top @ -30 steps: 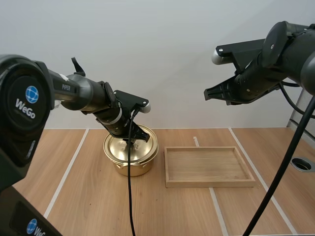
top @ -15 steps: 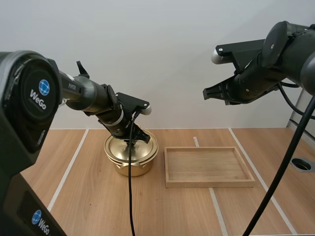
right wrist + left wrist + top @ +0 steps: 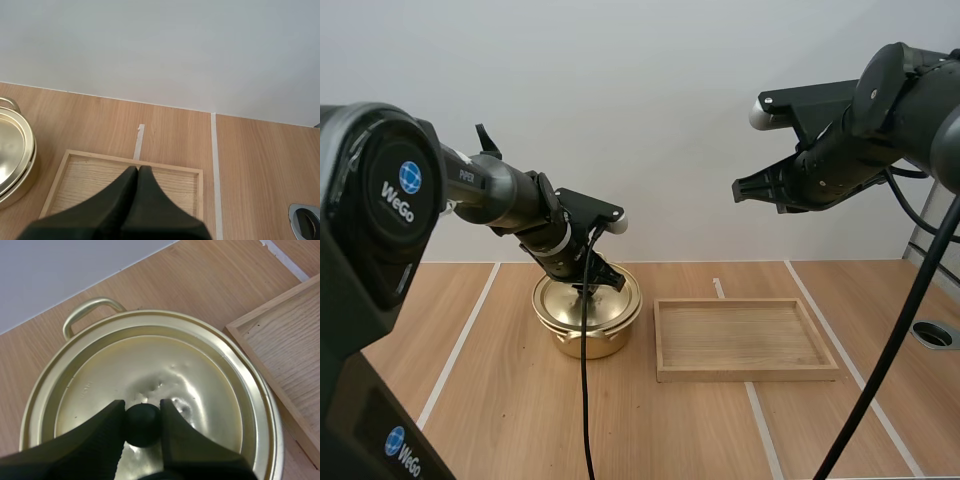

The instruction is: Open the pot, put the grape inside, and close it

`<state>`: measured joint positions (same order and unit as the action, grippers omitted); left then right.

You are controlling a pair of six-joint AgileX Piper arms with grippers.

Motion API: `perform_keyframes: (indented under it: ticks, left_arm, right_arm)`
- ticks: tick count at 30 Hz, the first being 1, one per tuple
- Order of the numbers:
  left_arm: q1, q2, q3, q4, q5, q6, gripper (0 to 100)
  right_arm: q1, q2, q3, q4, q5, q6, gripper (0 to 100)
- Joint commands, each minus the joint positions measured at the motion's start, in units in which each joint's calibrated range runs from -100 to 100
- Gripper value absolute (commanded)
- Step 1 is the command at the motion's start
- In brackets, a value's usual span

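A wooden table [image 3: 500,420] crossed by pale tape lines [image 3: 455,350] carries everything. My left arm [image 3: 500,195] reaches in over it. The arm's big round housing bears a blue globe badge and the word "WeGo" [image 3: 398,190] in white, and the same mark shows again on a lower segment near the table edge. Along the arm's grey sleeve, "PiPER" [image 3: 467,175] can just be read. My right arm [image 3: 880,120] is held high above the table, well clear of all that lies on it.

The wooden tray [image 3: 745,374] lies flat just beside the pot, on its right and not touching it. The pot [image 3: 582,345] is golden brass and stands upright on the table, with a loop handle [image 3: 92,310] on its far side. The lid [image 3: 560,300] sits on the pot, level within the rim.

The left gripper [image 3: 143,406] is down on the lid's middle. Its two black fingers [image 3: 107,422] press either side of the round black knob [image 3: 143,425], closed on it. The right gripper [image 3: 136,172] hangs over the tray's far edge with its fingers together as one dark wedge, gripping nothing.

A faint stamped mark [image 3: 87,386] shows on the lid's surface — too small to read.
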<state>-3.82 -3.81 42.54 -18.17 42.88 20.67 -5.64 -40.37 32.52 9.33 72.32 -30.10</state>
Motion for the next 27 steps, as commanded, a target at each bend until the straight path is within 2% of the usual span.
perform_keyframes:
  ticks: [1,18,20,22,23,24,26,27]
  left_arm:
    - [-0.15,1.9,0.7,0.9,2.5,0.4,0]
    - [-0.15,1.9,0.7,-0.1,4.8,0.4,0]
    - [-0.15,1.9,0.7,-0.1,4.8,0.4,4]
    - [-0.15,1.9,0.7,0.0,4.8,0.5,18]
    - [-0.15,1.9,0.7,0.0,4.8,0.7,30]
    - [-0.15,1.9,0.7,0.0,4.8,1.0,46]
    - [-0.15,1.9,0.7,0.0,4.8,1.4,91]
    - [-0.15,1.9,0.6,0.0,4.8,1.4,100]
  right_arm:
    - [-0.2,-0.8,0.1,0.2,-1.0,-0.4,0]
    - [-0.2,-0.8,0.1,0.2,-1.0,-0.4,0]
    - [-0.2,-0.8,0.1,0.2,-1.0,-0.4,0]
    - [-0.2,-0.8,0.1,0.2,-1.0,-0.4,0]
    - [-0.2,-0.8,0.1,0.2,-1.0,-0.4,0]
    - [-0.2,-0.8,0.1,0.2,-1.0,-0.4,0]
    - [-0.2,-0.8,0.1,0.2,-1.0,-0.4,0]
    - [-0.2,-0.8,0.1,0.2,-1.0,-0.4,0]
